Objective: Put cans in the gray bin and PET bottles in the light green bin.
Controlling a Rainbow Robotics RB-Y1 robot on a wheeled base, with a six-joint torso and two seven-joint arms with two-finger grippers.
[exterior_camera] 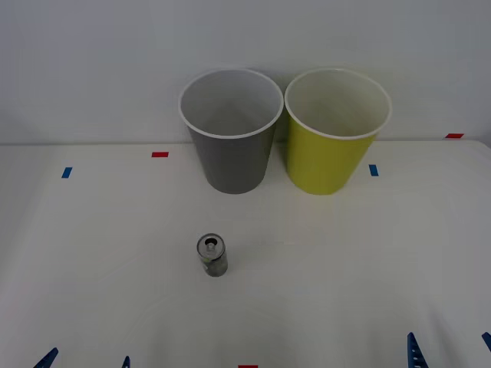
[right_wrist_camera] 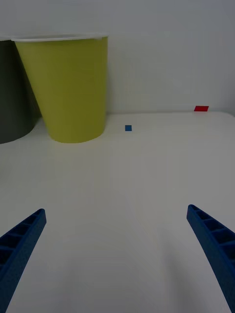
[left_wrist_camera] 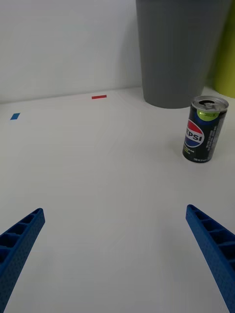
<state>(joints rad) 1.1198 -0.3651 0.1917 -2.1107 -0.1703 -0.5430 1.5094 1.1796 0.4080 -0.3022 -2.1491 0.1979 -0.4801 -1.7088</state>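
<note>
Both grippers hover above the table at the near table edge, fingers spread, holding nothing.

Front view: left gripper (exterior_camera: 84, 360) at 7 o'clock, right gripper (exterior_camera: 449, 351) at 5 o'clock, blue tips just poking in. Can (exterior_camera: 212, 255) stands upright near mid-table (exterior_camera: 92, 261), slightly toward 7 o'clock of centre, pull-tab top facing up, well apart from both grippers. Gray bin (exterior_camera: 232, 132) at 12 o'clock, light green bin (exterior_camera: 336, 132) at 1 o'clock, rims almost touching, both tapered round plastic with white rims and pale insides. Small red tape marks (exterior_camera: 159, 154) and blue tape marks (exterior_camera: 67, 172) dot the white surface.

Right wrist view: right gripper (right_wrist_camera: 117, 254) with ribbed blue fingers (right_wrist_camera: 22, 239) wide apart over bare table. Light green bin (right_wrist_camera: 68, 88) shows its smooth outer wall and white rim; a sliver of gray bin (right_wrist_camera: 12, 93) beside it. Blue mark (right_wrist_camera: 128, 128) and red mark (right_wrist_camera: 201, 108) behind.

Left wrist view: left gripper (left_wrist_camera: 115, 254), fingers (left_wrist_camera: 210, 244) wide apart. Can (left_wrist_camera: 204, 128) legible here: silver top, dark Pepsi label with a green patch, standing just in front of the gray bin (left_wrist_camera: 178, 49), not touching it. Edge of the green bin (left_wrist_camera: 226, 58) is behind.
</note>
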